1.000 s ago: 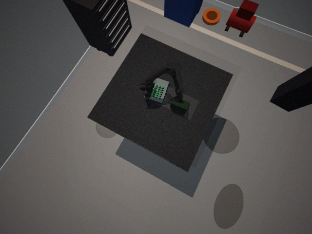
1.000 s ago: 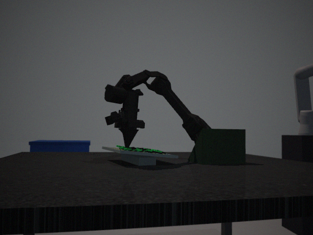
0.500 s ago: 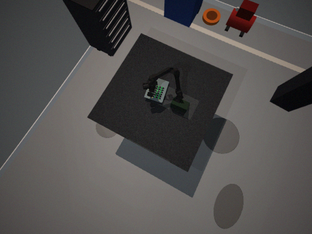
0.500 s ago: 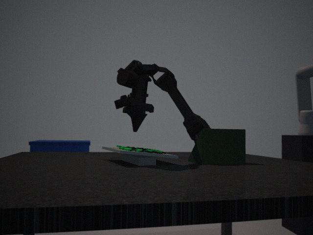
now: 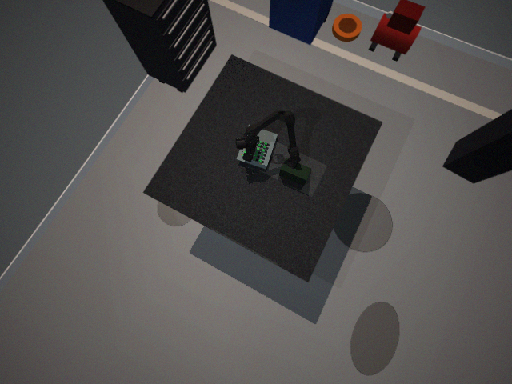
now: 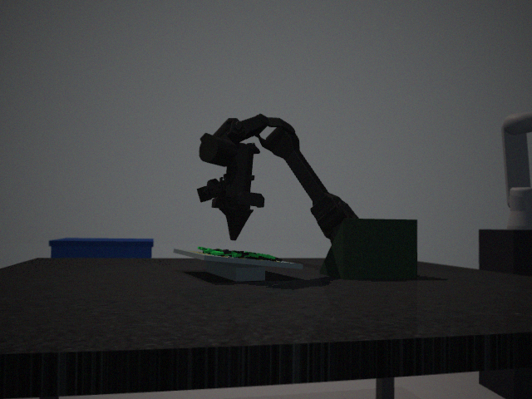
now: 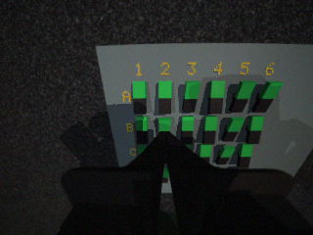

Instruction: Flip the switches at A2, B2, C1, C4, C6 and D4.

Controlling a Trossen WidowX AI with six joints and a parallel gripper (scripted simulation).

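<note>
The grey switch panel [image 5: 269, 136] [image 6: 240, 270] [image 7: 112, 93] lies on the dark table, tilted, with rows of green rocker switches. In the wrist view rows A, B and part of C show under the printed numbers 1 to 6. My gripper [image 6: 233, 236] [image 7: 164, 135] [image 5: 246, 154] is shut and empty, its tip pointing down a short way above the panel. In the wrist view the tip lies over column 2, just below switch B2 [image 7: 164, 123]. Switch A2 [image 7: 164, 95] is in plain view above it. Row D and parts of row C are hidden behind the fingers.
The arm's dark green base block [image 6: 373, 248] [image 5: 295, 174] stands right of the panel. A blue box [image 6: 100, 248] stands off the table, beyond its far edge. A black cabinet [image 5: 174, 37], orange bowl [image 5: 347, 26] and red chair [image 5: 397, 30] stand off the table.
</note>
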